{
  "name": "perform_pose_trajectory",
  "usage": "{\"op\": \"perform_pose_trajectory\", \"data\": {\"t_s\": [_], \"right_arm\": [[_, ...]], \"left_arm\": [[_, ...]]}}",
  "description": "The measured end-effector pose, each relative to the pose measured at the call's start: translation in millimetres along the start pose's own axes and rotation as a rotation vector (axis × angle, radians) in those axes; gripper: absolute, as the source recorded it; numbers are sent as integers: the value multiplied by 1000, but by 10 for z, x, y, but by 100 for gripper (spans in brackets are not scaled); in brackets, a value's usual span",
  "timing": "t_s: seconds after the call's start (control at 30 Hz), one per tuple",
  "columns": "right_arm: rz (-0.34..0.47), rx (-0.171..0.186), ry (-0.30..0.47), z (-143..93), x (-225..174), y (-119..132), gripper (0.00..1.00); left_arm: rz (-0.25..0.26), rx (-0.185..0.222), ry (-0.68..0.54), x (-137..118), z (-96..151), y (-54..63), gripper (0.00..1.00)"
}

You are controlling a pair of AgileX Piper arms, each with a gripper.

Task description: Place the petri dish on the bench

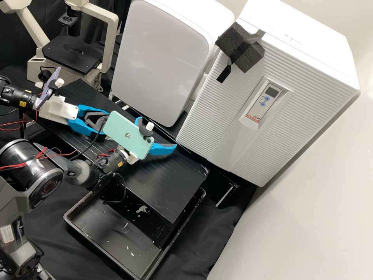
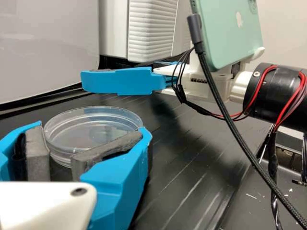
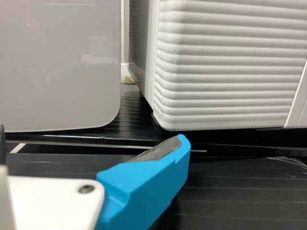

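Petri dish [image 2: 93, 120]: clear, shallow, upright and level in the left wrist view, between the two pads of the left gripper [image 2: 94, 128]; those fingers stand apart by about the dish's width, one pad along each side wall, so judged held, though pad pressure cannot be confirmed; underside hidden by the near pad, so cannot tell whether the dish touches the bench [image 1: 171, 182] or sits just above it; right gripper [image 3: 92, 136] spread wide, nothing between its fingers. Handling, judged: light, stiff, thin-walled; smooth plastic, likely to slip or tip if pinched unevenly, liable to crack if squeezed hard; best hold is low on the side wall at opposite points of the widest part, leaving the rim alone in case a loose lid rides there. Step in hand, judged: setting down; next move calls for a level lowering until the base seats flat, then both fingers eased apart evenly. Edges and room: bench falls away on one long side towards the black tray [image 1: 108, 229], white cabinet [image 1: 163, 58] stands along the other; right gripper is near, with a dark cable [image 2: 230, 134] by it; its arm could foul a sideways exit, so straight back along the fingers seems safer.
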Motion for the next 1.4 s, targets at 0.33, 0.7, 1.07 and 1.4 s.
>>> {"op": "perform_pose_trajectory", "data": {"t_s": [0.33,0.7,1.07,1.4], "right_arm": [[0,0,0,0,0,0,100],[0,0,0,0,0,0,100],[0,0,0,0,0,0,100],[0,0,0,0,0,0,100]], "left_arm": [[0,0,0,0,0,0,100],[1,-2,-15,-51,17,-36,100],[66,120,36,-562,-32,-46,100],[306,238,275,-1053,-169,-4,100]]}}
